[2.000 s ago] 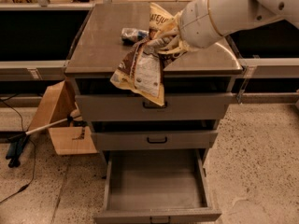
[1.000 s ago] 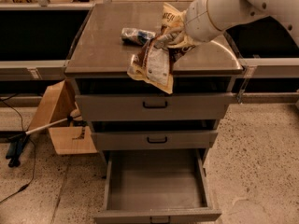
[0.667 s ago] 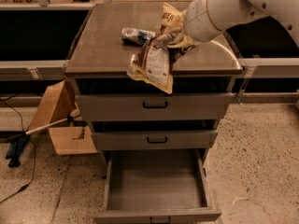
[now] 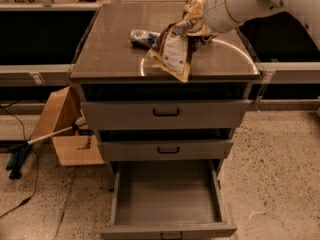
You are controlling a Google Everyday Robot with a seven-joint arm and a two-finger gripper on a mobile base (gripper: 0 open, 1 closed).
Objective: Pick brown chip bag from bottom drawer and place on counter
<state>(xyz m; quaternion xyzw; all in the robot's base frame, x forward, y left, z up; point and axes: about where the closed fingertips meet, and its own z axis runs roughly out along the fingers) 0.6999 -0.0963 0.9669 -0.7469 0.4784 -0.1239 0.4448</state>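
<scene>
The brown chip bag (image 4: 172, 51), dark brown with tan edges and a white label panel, hangs from my gripper (image 4: 194, 25) over the counter (image 4: 110, 49), its lower edge at or just above the counter's front right part. The gripper is shut on the bag's top end, at the end of my white arm, which reaches in from the upper right. The bottom drawer (image 4: 167, 196) is pulled open below and its grey inside is empty.
A small blue-and-white packet (image 4: 143, 37) lies on the counter just left of the bag. Two shallower drawers (image 4: 166, 115) stand slightly ajar above the bottom drawer. A cardboard box (image 4: 65, 129) and a long-handled tool (image 4: 30, 146) are on the floor at the left.
My gripper has carried the bag back from in front of the top drawer to over the counter's right part. The bag now hangs above the counter surface.
</scene>
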